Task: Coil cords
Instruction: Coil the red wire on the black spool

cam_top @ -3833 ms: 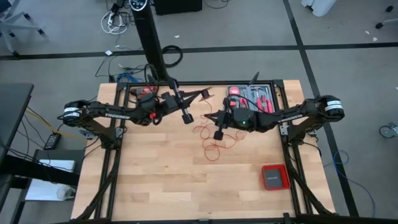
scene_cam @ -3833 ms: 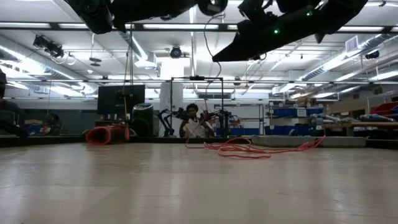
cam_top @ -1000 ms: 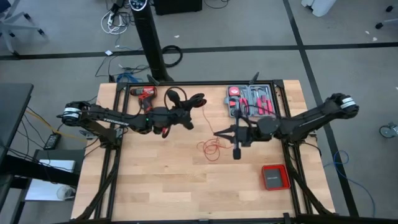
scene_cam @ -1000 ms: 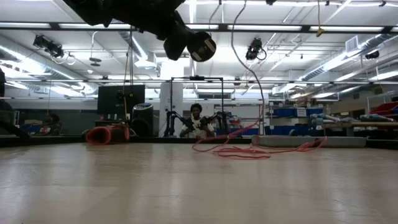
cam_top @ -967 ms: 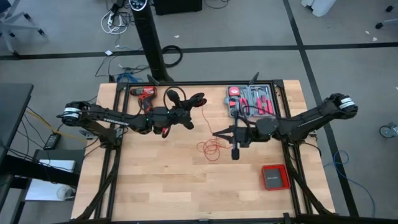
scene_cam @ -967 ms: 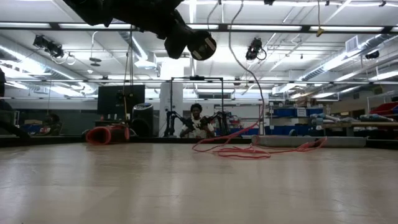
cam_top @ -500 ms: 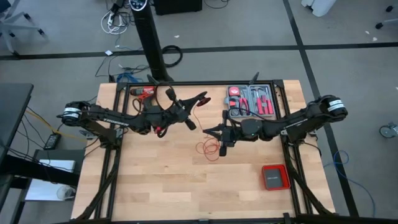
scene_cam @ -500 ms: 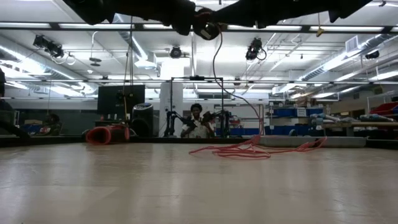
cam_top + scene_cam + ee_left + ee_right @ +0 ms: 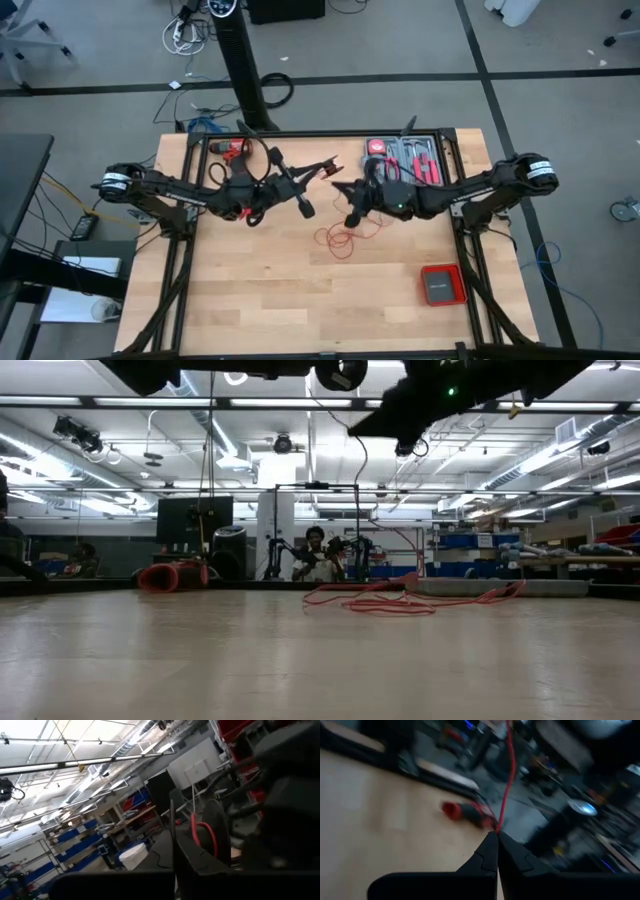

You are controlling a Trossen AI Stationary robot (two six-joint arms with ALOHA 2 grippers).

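Observation:
A thin red cord lies in loose loops (image 9: 345,236) on the wooden table, right of its middle; the low view shows them as a flat pile (image 9: 385,600). One strand (image 9: 357,510) rises from the pile to the grippers. My right gripper (image 9: 338,187) is above the table's middle, shut on this strand. My left gripper (image 9: 327,162) is shut, just to its far left. In the left wrist view a red cord loop (image 9: 194,830) shows past my left gripper (image 9: 175,820). Whether my left gripper holds cord, I cannot tell. My right gripper pinches one strand of the red cord (image 9: 498,826) between its two fingertips, which lie across it. The cord runs on straight past the tips (image 9: 508,760). The gripper holds it above the table, and the rest of the cord lies slack in the pile.
An open case of red-handled tools (image 9: 405,160) stands at the far right. A red box (image 9: 440,285) sits near the right edge. A red drill (image 9: 232,148) lies at the far left. A person (image 9: 315,557) sits in the room beyond the table.
My right gripper has moved off and come back to nearly the same place, carrying its strand of cord. The left arm's wrist has turned, and its gripper has stayed in nearly the same place. The pile has stayed on the table.

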